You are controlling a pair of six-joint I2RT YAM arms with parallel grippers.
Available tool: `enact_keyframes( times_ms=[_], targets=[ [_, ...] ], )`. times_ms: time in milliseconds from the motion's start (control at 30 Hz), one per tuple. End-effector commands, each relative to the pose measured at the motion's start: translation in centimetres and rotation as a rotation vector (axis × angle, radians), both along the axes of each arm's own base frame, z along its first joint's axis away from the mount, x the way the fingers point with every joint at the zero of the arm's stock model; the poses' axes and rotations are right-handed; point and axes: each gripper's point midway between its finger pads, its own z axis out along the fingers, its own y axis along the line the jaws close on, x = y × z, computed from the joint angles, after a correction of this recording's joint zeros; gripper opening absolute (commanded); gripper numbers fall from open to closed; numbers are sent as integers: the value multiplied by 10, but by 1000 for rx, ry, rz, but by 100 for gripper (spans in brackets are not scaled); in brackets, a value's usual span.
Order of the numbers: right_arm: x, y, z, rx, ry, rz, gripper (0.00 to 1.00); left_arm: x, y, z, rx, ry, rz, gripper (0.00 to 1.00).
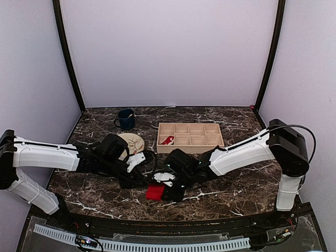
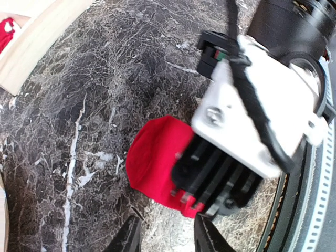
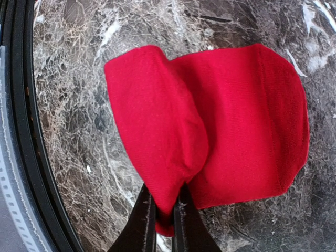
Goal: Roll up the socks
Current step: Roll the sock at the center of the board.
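One red sock (image 3: 241, 115) lies folded on the dark marble table, near its front edge (image 1: 155, 192). My right gripper (image 3: 164, 218) is shut on a raised fold of this sock, with red fabric pinched between its black fingers; in the top view the right gripper (image 1: 164, 190) sits at the sock's right side. The left gripper (image 2: 168, 239) stands open just short of the same sock (image 2: 152, 157), with bare marble between its fingers. It reaches in from the left (image 1: 137, 182). A second red bundle (image 1: 168, 140) rests in a compartment of the wooden box (image 1: 190, 149).
The wooden box with several compartments stands behind the grippers. A beige patterned plate (image 1: 134, 140) lies by the left arm, and a dark blue mug (image 1: 126, 119) stands at the back left. The black table rim (image 3: 23, 131) runs close to the sock.
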Motion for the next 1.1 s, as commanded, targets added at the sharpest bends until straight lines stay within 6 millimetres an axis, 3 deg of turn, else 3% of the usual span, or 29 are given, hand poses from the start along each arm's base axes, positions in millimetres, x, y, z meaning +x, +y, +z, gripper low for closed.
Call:
enact_keyframes(
  times_ms=[0, 233, 300, 500, 933, 1067],
  targets=[
    [-13, -14, -16, -69, 150, 5, 0, 1, -1, 8, -4, -107, -24, 35],
    [-18, -19, -18, -75, 274, 6, 0, -7, -14, 10, -15, -123, -76, 34],
    [-15, -11, -8, -43, 295, 10, 0, -8, -18, 7, -7, -132, -88, 34],
    [-13, -12, -4, -22, 373, 2, 0, -15, -27, -2, 22, -138, -131, 35],
    [-11, -13, -5, -30, 458, 6, 0, -24, -37, -18, 79, -138, -199, 49],
    [-9, -13, -4, -25, 469, 1, 0, -30, -40, -24, 101, -120, -231, 49]
  ],
)
